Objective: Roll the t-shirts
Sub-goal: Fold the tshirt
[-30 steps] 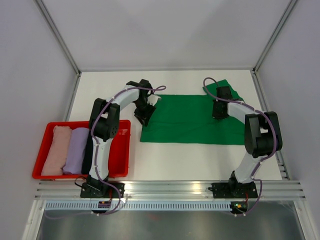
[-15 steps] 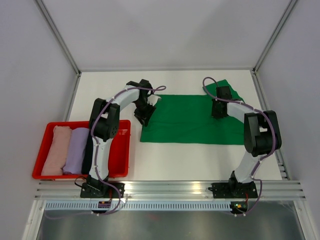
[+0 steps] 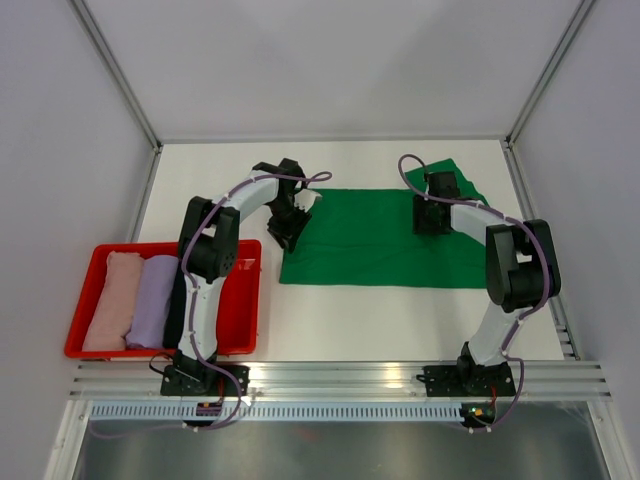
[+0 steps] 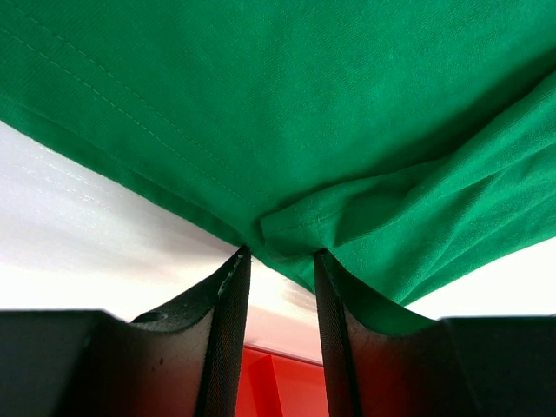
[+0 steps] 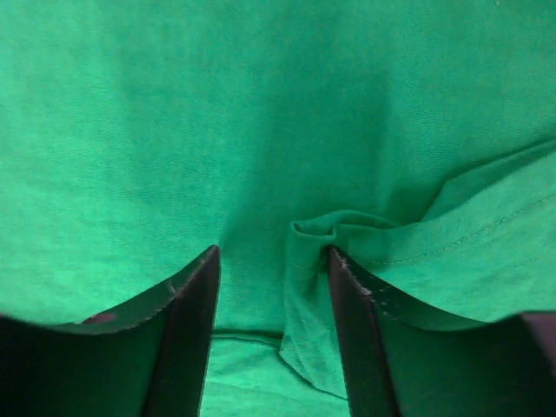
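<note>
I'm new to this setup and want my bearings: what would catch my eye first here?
A bright green shirt lies spread across the middle of the table, with the left gripper part open at its left edge and the right gripper open over its right part. At the near left, a red tray holds rolled shirts: pink, lavender and black.
</note>
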